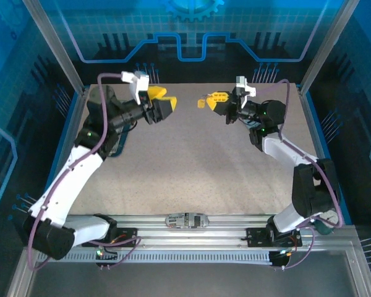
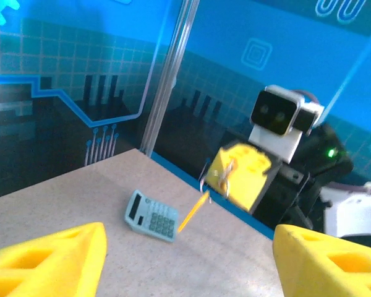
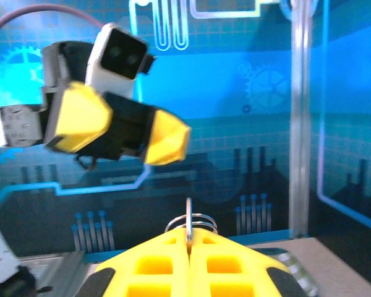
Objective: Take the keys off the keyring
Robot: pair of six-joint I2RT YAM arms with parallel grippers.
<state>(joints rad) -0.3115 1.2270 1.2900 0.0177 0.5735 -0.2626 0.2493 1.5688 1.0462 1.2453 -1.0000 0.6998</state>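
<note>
My right gripper [image 1: 215, 99] hovers over the far middle of the table, shut on the keyring [image 3: 190, 220]. Its wire loops poke out above the closed fingertips [image 3: 188, 238]. A thin silver piece, seemingly the key [image 3: 188, 213] seen edge-on, stands between the loops. A yellow-orange tag [image 2: 194, 214] dangles from the ring [image 2: 217, 179] and shows as a small yellow piece [image 1: 201, 103] left of the gripper. My left gripper [image 1: 171, 102] faces it from the left, a short gap away, open with nothing between its yellow fingers [image 2: 49, 260].
A pale blue-grey calculator [image 2: 151, 215] lies on the speckled table [image 1: 191, 161] below the hanging tag. Blue enclosure walls and an aluminium post [image 2: 167, 80] stand close behind. A small grey object [image 1: 187, 219] rests on the front rail between the arm bases.
</note>
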